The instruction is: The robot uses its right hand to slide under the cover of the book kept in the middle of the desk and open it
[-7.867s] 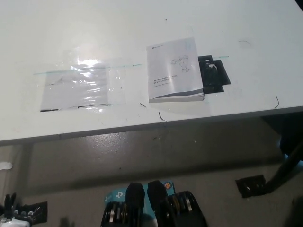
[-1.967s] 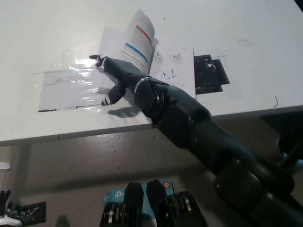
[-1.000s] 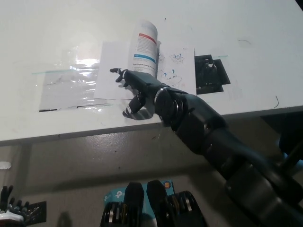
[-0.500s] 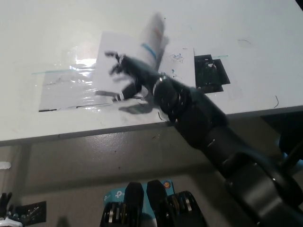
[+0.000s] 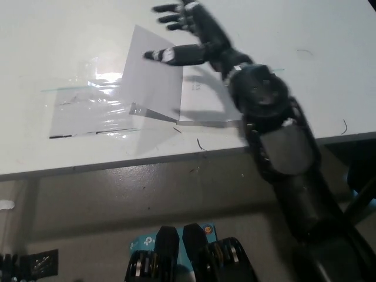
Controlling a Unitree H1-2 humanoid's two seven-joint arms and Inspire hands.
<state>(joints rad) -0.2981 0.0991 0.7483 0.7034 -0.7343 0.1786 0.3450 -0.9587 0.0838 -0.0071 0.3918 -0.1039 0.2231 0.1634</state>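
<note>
The raised cover (image 5: 154,79) of the book (image 5: 176,97) stands tilted, leaning toward the plastic sheet (image 5: 94,108) taped to the desk (image 5: 70,35). Nothing props it, so it could likely drop shut again or drag pages with it. The book lies mid-desk, near the front edge. Farther back, the black right hand (image 5: 189,35) hovers over the cover's far edge, fingers spread wide, holding nothing; contact cannot be told. The left hand is barely in view at the bottom left corner.

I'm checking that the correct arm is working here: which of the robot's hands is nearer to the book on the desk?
The right. The black right hand hovers open just above the book, over its raised white cover. The left hand is barely visible at the picture's bottom left corner, far below the desk edge.
</note>
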